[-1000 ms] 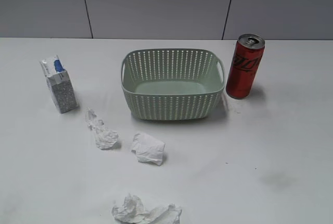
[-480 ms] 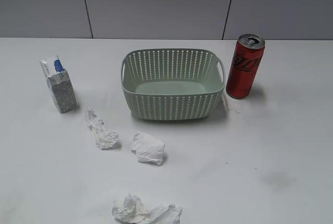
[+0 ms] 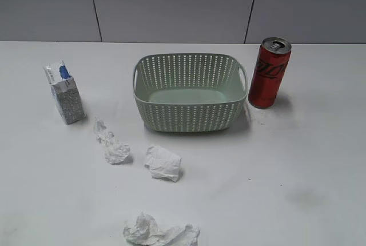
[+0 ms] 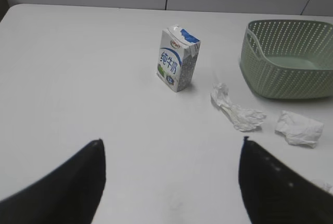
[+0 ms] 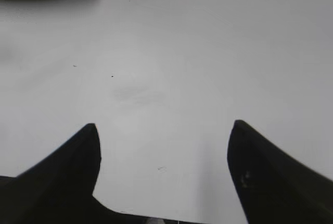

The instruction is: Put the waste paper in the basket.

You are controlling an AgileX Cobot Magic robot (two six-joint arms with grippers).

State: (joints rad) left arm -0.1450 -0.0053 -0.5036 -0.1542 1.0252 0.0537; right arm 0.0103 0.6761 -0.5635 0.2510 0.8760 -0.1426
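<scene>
Three crumpled white paper wads (image 3: 117,152) (image 3: 163,163) (image 3: 160,233) are seen on the white table (image 3: 309,160) before the mint-green perforated plastic basket (image 3: 190,92), both the left claw (image 4: 171,174) and the right claw (image 5: 162,164) held open and empty.

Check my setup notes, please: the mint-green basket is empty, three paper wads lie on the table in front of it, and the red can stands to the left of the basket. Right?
Not quite. The red can stands to the right of the basket, as the exterior view shows; the carton is on its left. The rest holds: the basket is empty, and three paper wads lie in front of it.
</scene>
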